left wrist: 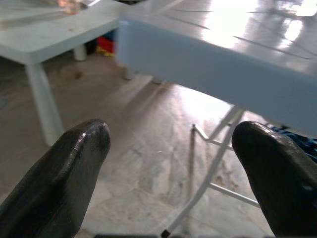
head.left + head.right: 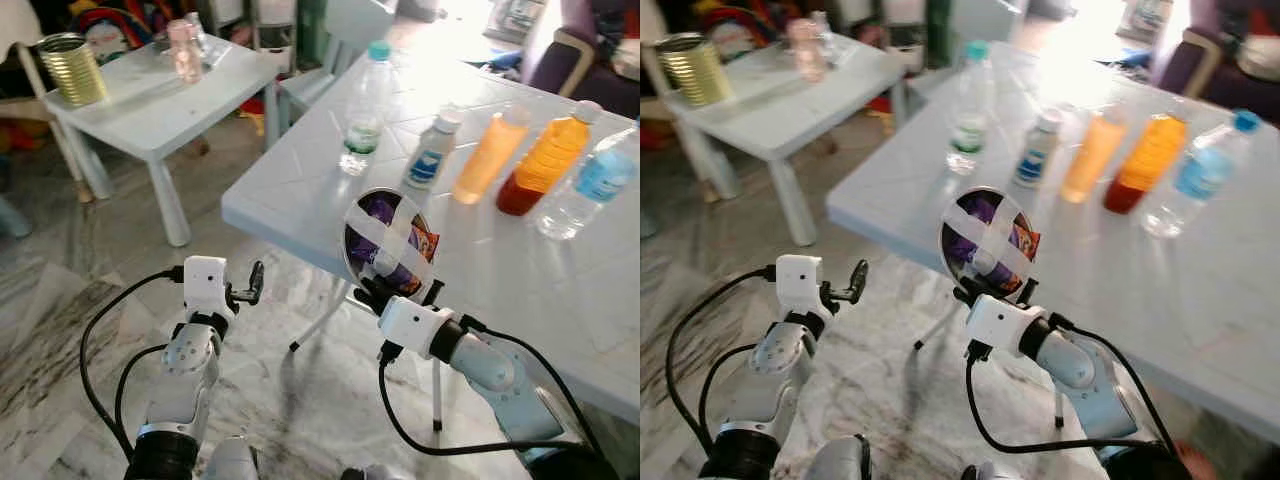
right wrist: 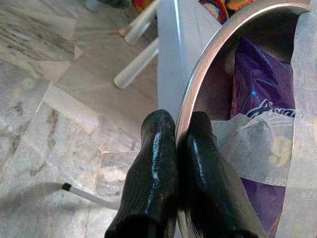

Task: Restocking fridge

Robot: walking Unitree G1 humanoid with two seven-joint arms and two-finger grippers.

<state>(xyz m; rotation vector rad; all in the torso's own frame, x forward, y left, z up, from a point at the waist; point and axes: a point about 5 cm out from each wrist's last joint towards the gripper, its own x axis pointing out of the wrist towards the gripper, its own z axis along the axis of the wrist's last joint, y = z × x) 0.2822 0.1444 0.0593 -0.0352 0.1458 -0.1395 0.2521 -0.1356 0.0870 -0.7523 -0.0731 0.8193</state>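
My right gripper (image 2: pixel 375 290) is shut on the rim of a round metal bowl (image 2: pixel 352 240), held on edge above the near edge of the white table (image 2: pixel 290 190). White tape strips cross its mouth over purple snack packets (image 2: pixel 375 215). In the right wrist view the two fingers (image 3: pixel 158 163) pinch the bowl rim (image 3: pixel 208 69). My left gripper (image 2: pixel 250 285) hangs open over the floor, left of the table. On the table stand a clear bottle with a teal cap (image 2: pixel 363 110), a small white bottle (image 2: pixel 432 150), two orange drink bottles (image 2: pixel 490 155) and a blue-labelled water bottle (image 2: pixel 590 185).
A small white side table (image 2: pixel 150 100) at the back left carries a gold tin can (image 2: pixel 70 68) and a pink cup (image 2: pixel 184 48). The floor is marble. The white table's folding legs (image 1: pixel 208 173) stand under its edge. A chair (image 2: pixel 560 50) is at the back right.
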